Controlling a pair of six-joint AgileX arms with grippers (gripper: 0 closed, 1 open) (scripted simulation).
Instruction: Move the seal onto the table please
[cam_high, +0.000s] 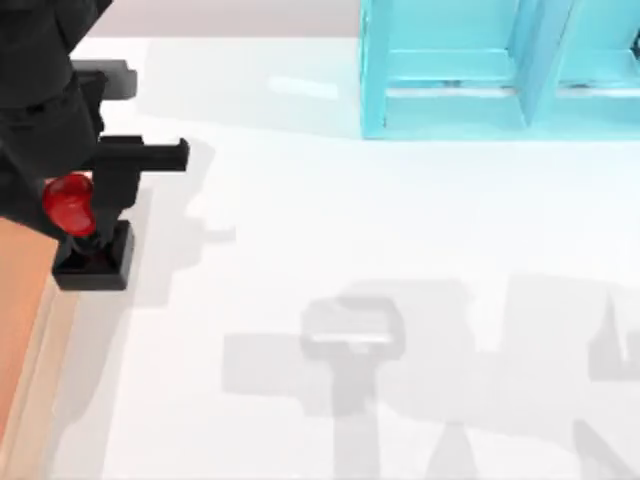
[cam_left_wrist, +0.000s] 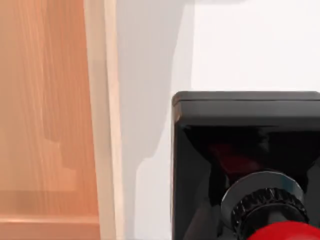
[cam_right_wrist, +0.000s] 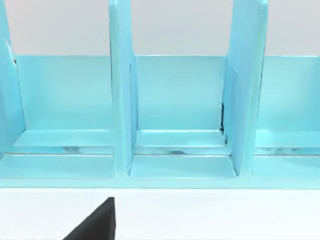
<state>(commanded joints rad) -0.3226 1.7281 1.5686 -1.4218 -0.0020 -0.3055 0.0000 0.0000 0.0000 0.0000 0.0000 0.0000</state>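
Left hand (cam_high: 85, 205) around seal (cam_high: 75, 225)

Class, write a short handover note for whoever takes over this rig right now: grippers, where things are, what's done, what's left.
Left gripper: at the table's left side, shut on the seal by its red knob.
Right gripper: facing the cyan cabinet, idle.
Seal: black base over the white table, just beside the wooden tray; whether it touches down is unclear.
Done: seal carried off the tray.
Left: set it down if needed, open, withdraw.
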